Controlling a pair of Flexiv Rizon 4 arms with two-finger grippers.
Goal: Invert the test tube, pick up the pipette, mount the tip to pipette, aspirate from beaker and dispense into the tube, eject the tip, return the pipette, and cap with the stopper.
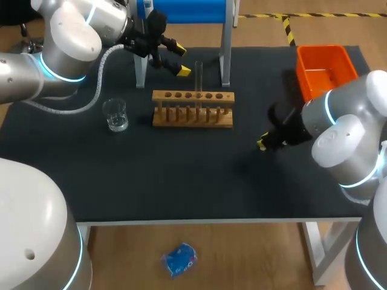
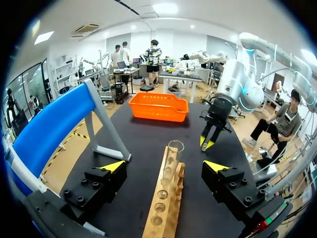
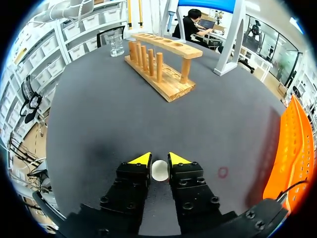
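The tube (image 2: 174,154) stands upright, open mouth up, in a hole of the wooden rack (image 1: 192,118) in the middle of the dark tabletop (image 1: 181,175). It is the only tube in the rack.

The left claw (image 1: 181,59) hangs just beside the tube on the rack's far side. Its fingers are wide apart and hold nothing. In its wrist view the tube and the rack's row of holes lie between and ahead of the two yellow tips, and neither finger touches the glass.

The beaker (image 1: 115,115) sits on the tabletop off the rack's left end, apart from it; whether it holds any liquid I cannot tell.

Behind the rack stands a stand (image 1: 225,54) with grey legs and a blue top; the left claw is between its legs.

The right claw (image 1: 264,142) is low over the tabletop, well to the right of the rack. Its fingers are close together and clamped on the small white round stopper (image 3: 159,170), one finger on each side. Just beside it a small red ring mark (image 3: 222,172) shows on the tabletop.

An orange bin (image 1: 323,69) sits at the far right corner, behind the right arm.
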